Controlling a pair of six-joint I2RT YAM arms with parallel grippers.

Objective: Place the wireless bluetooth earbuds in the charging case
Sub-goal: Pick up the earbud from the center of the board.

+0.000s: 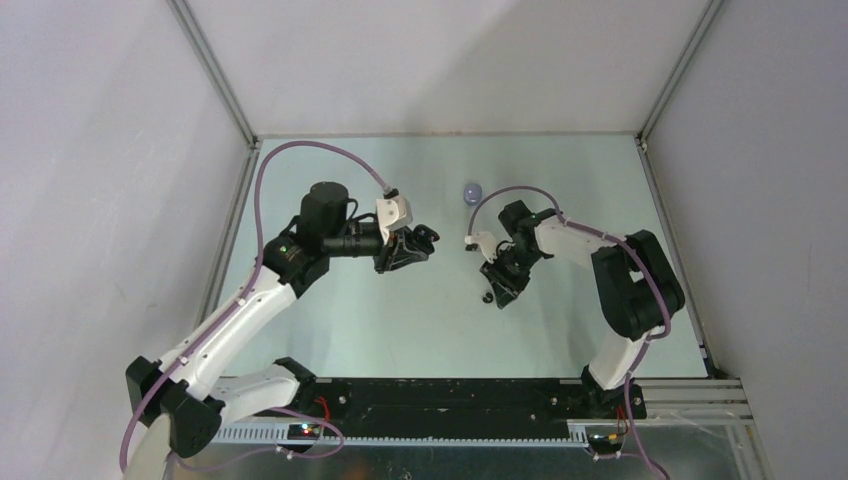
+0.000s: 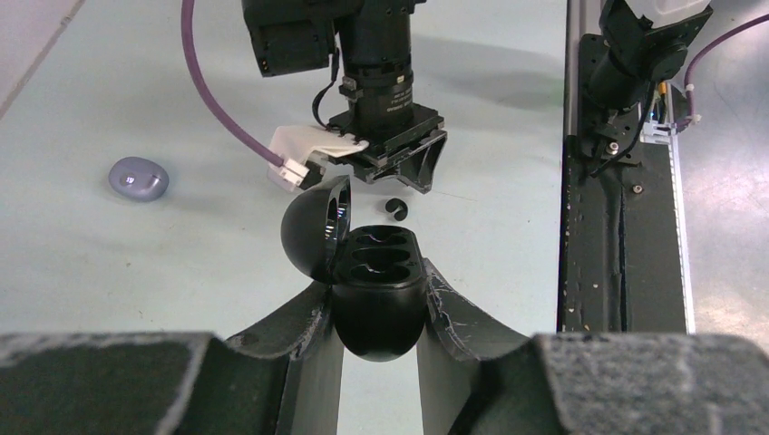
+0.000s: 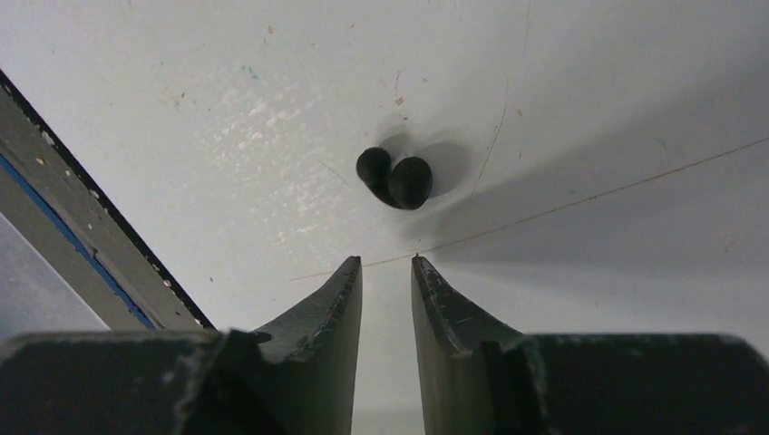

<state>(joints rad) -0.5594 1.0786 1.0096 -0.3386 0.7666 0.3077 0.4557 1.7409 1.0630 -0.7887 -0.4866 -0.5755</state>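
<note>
While the left gripper (image 2: 376,283) clamps the lower half of a glossy black egg-shaped charging case (image 2: 376,317) between its two dark, scratched fingers, the case's domed lid (image 2: 316,227) stands hinged back to one side, and the two oval wells (image 2: 381,254) in its top face show empty. Beyond the case, on the pale green table (image 2: 136,281), lies a small black earbud (image 2: 395,208), just below the tips of the right gripper (image 2: 403,177), which points down at it from the far side. From the right wrist camera, that right gripper (image 3: 385,267) has its jaws a narrow slit apart with nothing between them, and the earbud (image 3: 395,179) sits on the table just ahead of the fingertips, apart from them. It reads as two rounded black lobes pressed together, and I cannot tell whether that is one bud or two. Off to the side, well apart from both grippers, rests a small lilac-grey pebble-shaped closed case (image 2: 139,178). From above, it lies towards the far edge, between the two wrists.
</note>
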